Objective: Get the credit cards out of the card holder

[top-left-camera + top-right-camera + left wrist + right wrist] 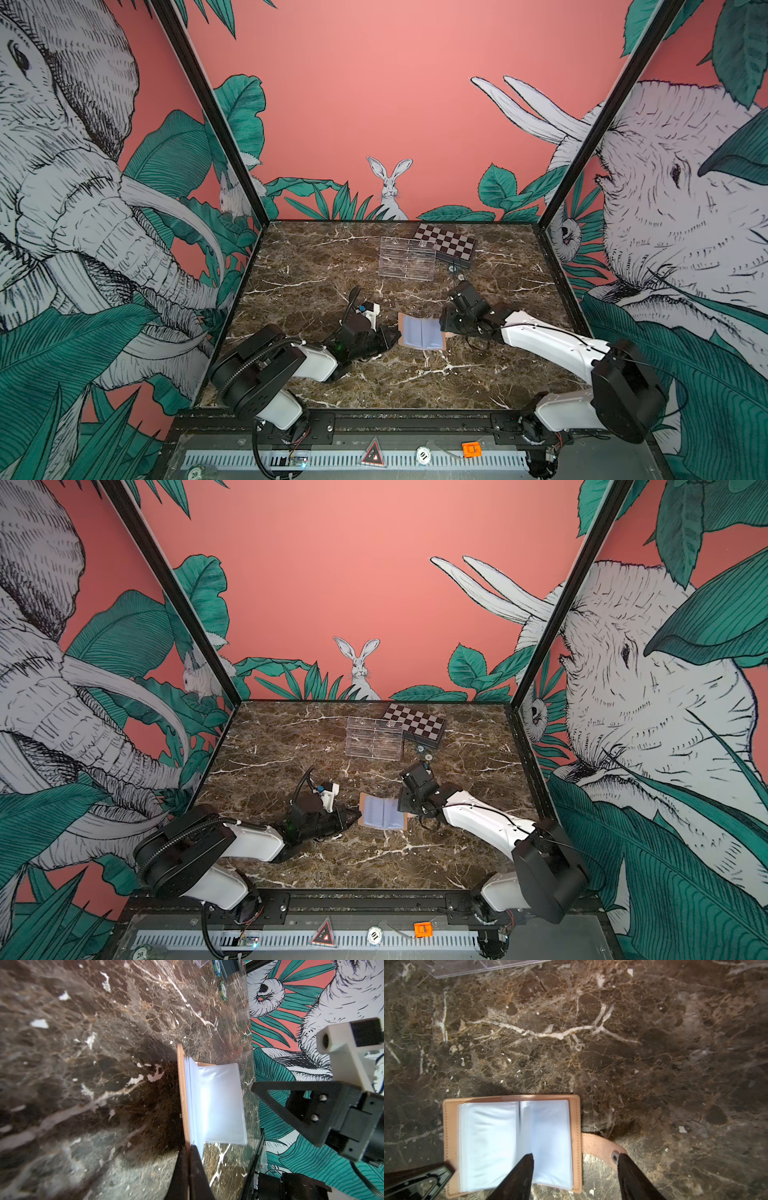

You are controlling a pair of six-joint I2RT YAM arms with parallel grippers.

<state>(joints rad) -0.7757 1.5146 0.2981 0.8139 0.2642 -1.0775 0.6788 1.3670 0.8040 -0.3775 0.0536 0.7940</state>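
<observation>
Tan card holder [450, 1126] lies open on the marble surface [633, 1043], between both arms! Left tool [188, 1154] is clamped on the cover's edge, pinning it. Right tool [576, 1156] hangs wide, one finger over the pale sleeves [488, 1136], one by the snap strap [600, 1147]. No credit cards show yet. I'd call this the hunting step; next needs a card edge found, then a narrow pinch.

My rig, 2 arms: left arm [316, 361] white shells, blk joints, corrugated blk cable; right arm [552, 340] same, thin blk wire; right gripper [576, 1155] blk tapered fingers [519, 1176].
</observation>
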